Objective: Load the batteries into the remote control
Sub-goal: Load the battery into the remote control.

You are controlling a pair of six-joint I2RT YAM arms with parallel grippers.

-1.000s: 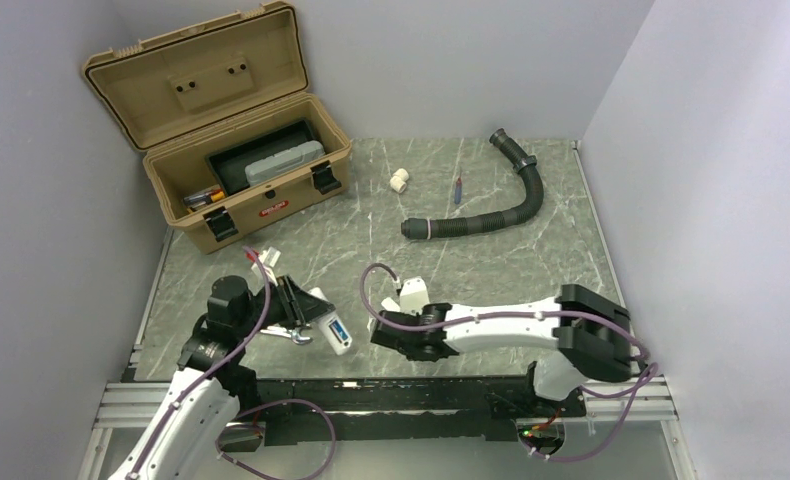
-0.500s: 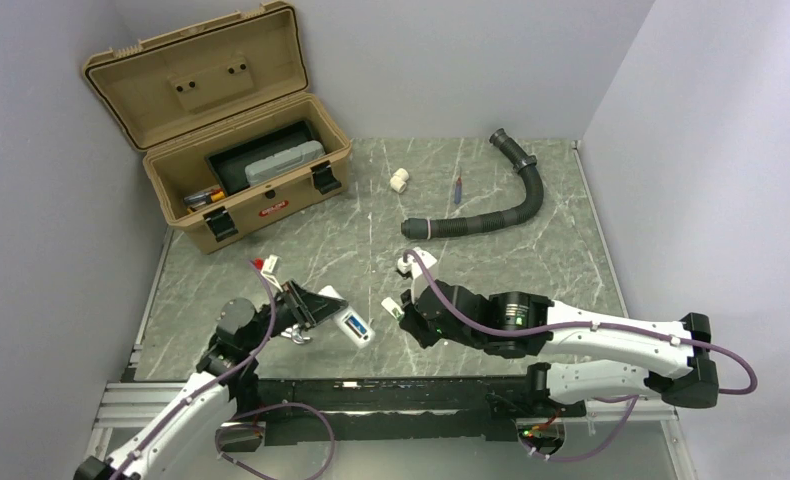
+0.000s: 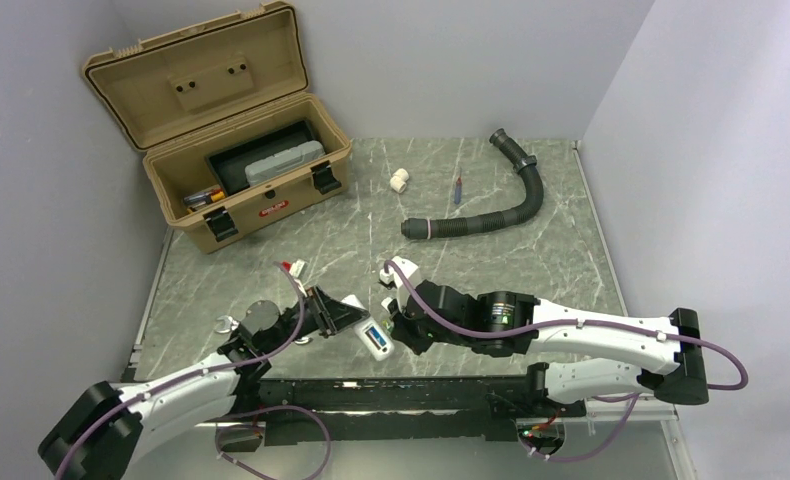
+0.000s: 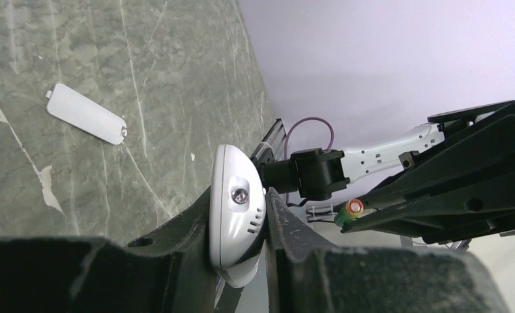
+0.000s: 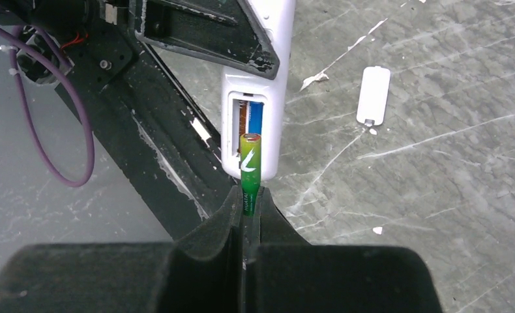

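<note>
**Green battery at the open back of the remote**

The desk (image 3: 531, 260) carries an open tan toolbox (image 3: 271, 205) at its far left and a black ribbed hose (image 3: 501, 215) curving along its far right. Between them lie a stubby white pipe fitting (image 3: 399, 180) and a slim red-and-blue stick (image 3: 458, 189), all well apart from the arms. A small white cover (image 5: 373, 96) lies flat on the desk, off to one side of the remote.

Both arms stretch low along the near edge and meet near its middle. The left arm reaches rightward and the right arm reaches leftward.

The left pincer (image 4: 240, 202) is clamped on the white remote (image 5: 258, 85) and holds it off the desk, its open battery bay facing the right arm. A blue battery (image 5: 256, 117) sits in one slot.

The right pincer (image 5: 250, 195) grips the green battery (image 5: 250, 163) by its lower end. The battery's free end overlaps the near end of the bay; whether they touch cannot be told.
</note>
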